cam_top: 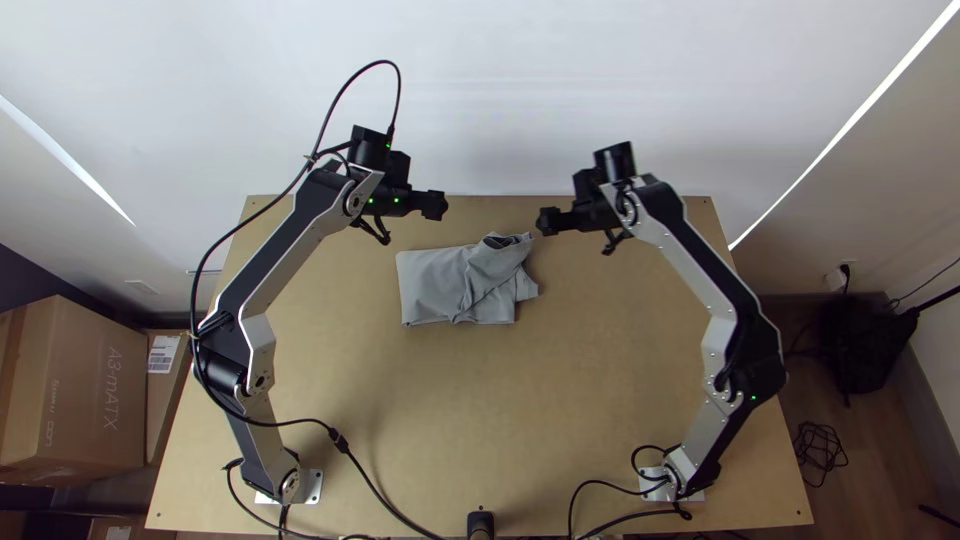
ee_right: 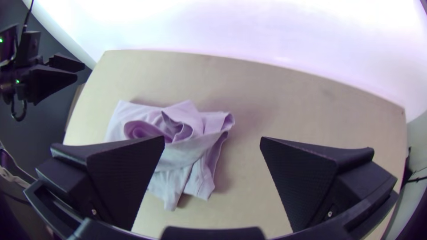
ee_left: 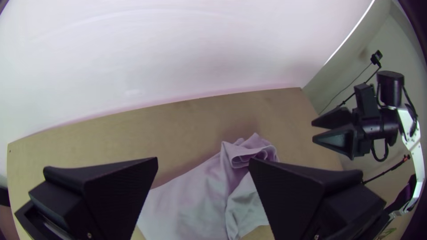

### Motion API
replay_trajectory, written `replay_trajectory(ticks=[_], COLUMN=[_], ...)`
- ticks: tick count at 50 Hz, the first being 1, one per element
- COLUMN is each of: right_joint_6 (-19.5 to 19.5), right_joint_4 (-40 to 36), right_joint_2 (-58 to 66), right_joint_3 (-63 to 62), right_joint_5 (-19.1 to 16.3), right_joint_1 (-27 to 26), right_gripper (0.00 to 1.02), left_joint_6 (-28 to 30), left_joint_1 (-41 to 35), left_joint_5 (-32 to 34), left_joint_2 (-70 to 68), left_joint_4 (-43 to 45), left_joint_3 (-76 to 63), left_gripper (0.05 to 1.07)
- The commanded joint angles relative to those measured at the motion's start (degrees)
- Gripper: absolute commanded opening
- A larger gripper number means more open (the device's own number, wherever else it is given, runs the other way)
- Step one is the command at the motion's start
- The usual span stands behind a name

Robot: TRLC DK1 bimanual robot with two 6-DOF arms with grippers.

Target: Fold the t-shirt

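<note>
Lying on wooden table point(cam_top: 450, 400): t-shirt point(cam_top: 432, 290) | wall point(cam_top: 500, 120) beyond | left gripper point(cam_top: 437, 205) wide | right gripper point(cam_top: 546, 221) wide

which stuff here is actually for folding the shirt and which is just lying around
For the job:
- grey cloth t-shirt, partly folded and rumpled
- left black wide-fingered tool, open
- right black wide-fingered tool, open
- light wooden table, the work surface

Just lying about:
- large brown cardboard box
- tangled thin black cable on the floor
</note>
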Motion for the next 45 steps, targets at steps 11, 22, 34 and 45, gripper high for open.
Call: replay_trajectory(ticks=[11,22,34,45], right_joint_6=[-2.08,-2.08,-1.99,-1.99], right_joint_4=[3.06,1.65,-4.33,-4.33], right_joint_2=[14.1,19.55,10.58,-0.14], right_joint_3=[12.33,17.26,2.67,-15.79], right_joint_5=[12.73,15.45,17.74,19.85], right_joint_1=[12.63,15.61,11.57,6.83], right_gripper=[0.99,0.99,0.99,0.99], left_joint_6=[1.21,2.79,2.61,1.56], left_joint_1=[6.8,11.11,13.04,12.16], left_joint_5=[-1.93,-1.93,-1.85,-1.76], left_joint_2=[-7.22,-12.14,-12.58,-11.96], left_joint_4=[1.56,3.14,4.37,6.48], left_joint_3=[-8.17,-14.85,-16.52,-16.61], left_gripper=[1.03,1.03,1.03,1.03])
